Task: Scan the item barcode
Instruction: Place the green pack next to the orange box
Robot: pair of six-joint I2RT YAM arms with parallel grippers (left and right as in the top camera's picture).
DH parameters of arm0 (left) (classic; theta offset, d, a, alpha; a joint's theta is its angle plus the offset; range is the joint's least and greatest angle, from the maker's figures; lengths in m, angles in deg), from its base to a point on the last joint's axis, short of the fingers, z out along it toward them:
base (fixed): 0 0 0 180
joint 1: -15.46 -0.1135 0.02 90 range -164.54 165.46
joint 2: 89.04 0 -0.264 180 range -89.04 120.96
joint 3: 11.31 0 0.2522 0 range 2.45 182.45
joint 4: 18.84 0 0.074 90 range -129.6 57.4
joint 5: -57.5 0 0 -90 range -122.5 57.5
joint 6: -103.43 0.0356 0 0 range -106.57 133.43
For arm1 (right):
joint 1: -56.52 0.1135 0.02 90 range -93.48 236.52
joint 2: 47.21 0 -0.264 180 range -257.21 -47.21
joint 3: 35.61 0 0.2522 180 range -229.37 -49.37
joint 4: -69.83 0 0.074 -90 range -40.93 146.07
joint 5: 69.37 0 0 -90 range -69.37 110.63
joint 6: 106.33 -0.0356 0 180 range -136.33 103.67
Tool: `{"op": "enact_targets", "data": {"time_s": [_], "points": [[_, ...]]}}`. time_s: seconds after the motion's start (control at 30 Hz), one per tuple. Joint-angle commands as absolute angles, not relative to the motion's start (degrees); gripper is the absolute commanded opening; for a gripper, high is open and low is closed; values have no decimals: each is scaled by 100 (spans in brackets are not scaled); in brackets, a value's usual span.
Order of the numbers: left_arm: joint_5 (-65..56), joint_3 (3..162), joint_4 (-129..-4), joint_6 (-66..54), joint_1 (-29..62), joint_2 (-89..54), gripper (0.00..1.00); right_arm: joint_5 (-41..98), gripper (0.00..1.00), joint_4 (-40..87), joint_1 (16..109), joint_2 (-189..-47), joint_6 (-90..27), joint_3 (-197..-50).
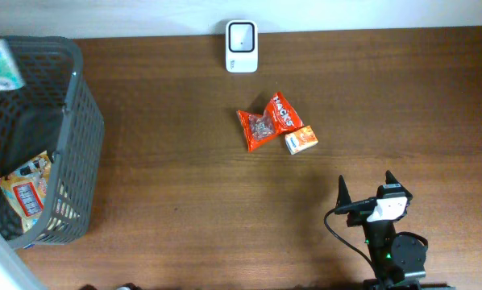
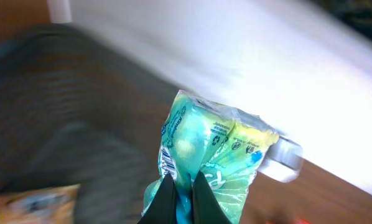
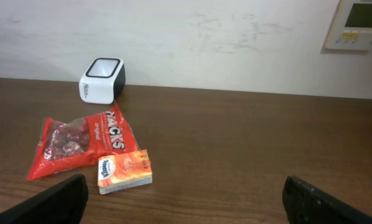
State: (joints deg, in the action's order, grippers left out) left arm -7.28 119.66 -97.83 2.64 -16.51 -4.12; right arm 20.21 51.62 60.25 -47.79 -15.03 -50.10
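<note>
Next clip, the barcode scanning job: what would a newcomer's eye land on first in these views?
First, the green-and-yellow packet, pinched in the shut left claw and held over the dark basket at the table's left end. Next, the red snack bag and small orange box lie side by side mid-table, in front of the white scanner at the far edge. The right claw sits open and empty at front right.

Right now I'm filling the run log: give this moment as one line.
left fingers: shut on green packet, over basket | right fingers: open, empty | scanner: untouched
</note>
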Motion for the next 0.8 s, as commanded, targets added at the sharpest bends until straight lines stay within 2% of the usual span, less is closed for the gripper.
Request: {"op": "enact_targets", "data": {"time_s": [0.0,0.1,0.23,0.33,0.47,0.67,0.7,0.77], "points": [[487,11949,-9822,197,-344,-405,0,1995,99,5138,5992,-4742,-1525,-4968],[65,11949,-9630,194,1636,218,0,1995,99,5138,5992,-4742,-1525,-4968],[-971,11949,-9212,194,3271,1326,0,1995,99,5136,5992,-4742,-1525,-4968],[-1393,11949,-8659,192,4412,2843,1,1995,99,5138,5992,-4742,-1525,-4968],[-1548,11949,-8646,70,5120,4213,4,1995,99,5136,5992,-4742,-1525,-4968],[-2396,12021,-8742,65,5206,4552,11,1995,98,5136,5992,-4742,-1525,-4968],[-2396,12117,-8889,65,5129,4534,14,1995,99,5136,5992,-4742,-1525,-4968],[-2394,12539,-9398,68,4926,4519,27,1995,99,5136,5992,-4742,-1525,-4968]]}}
